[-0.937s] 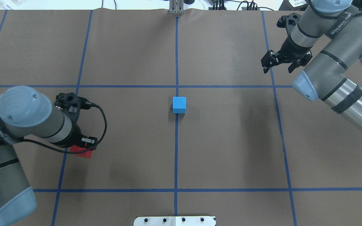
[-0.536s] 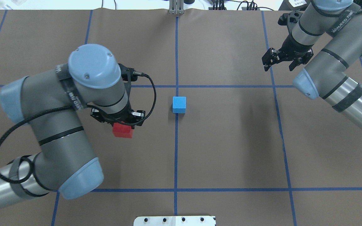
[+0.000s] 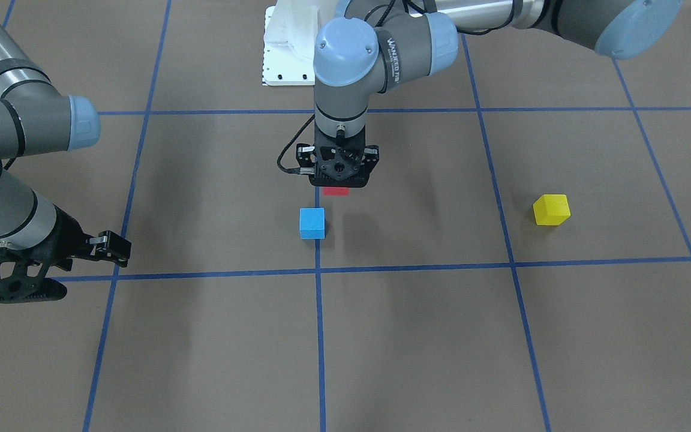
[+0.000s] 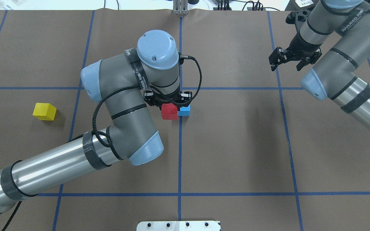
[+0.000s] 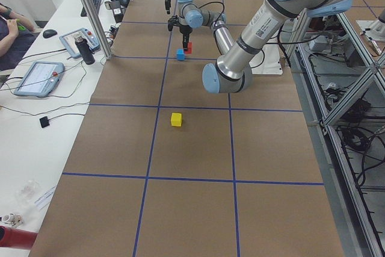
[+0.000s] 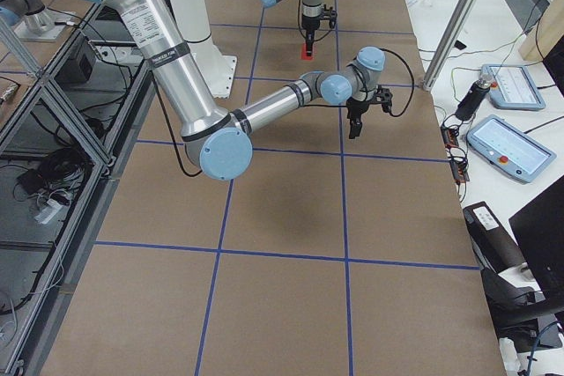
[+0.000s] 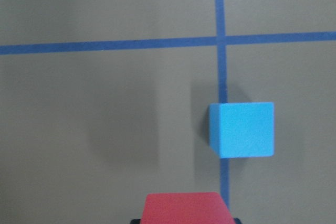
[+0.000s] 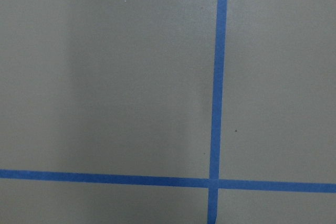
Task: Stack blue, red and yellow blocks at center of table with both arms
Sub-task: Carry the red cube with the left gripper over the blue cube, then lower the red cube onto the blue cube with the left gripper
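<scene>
The blue block [image 4: 185, 110] sits on the table's centre line; it also shows in the front view [image 3: 312, 222] and the left wrist view [image 7: 242, 129]. My left gripper [image 4: 169, 107] is shut on the red block [image 4: 169, 112] and holds it in the air just beside the blue block, toward the robot's left; the red block shows in the front view [image 3: 336, 191] and at the bottom of the left wrist view [image 7: 184, 208]. The yellow block [image 4: 44, 111] lies far left on the table. My right gripper [image 4: 292, 62] is open and empty at the far right.
Blue tape lines [image 4: 180, 154] cross the brown table cover. A white base plate [image 4: 178, 226] sits at the near edge. The right wrist view shows only bare table and a tape crossing [image 8: 215, 182].
My left arm has carried the red block rightward from the left of the table to right beside the blue block, uncovering the yellow block. The right gripper stayed in place.
</scene>
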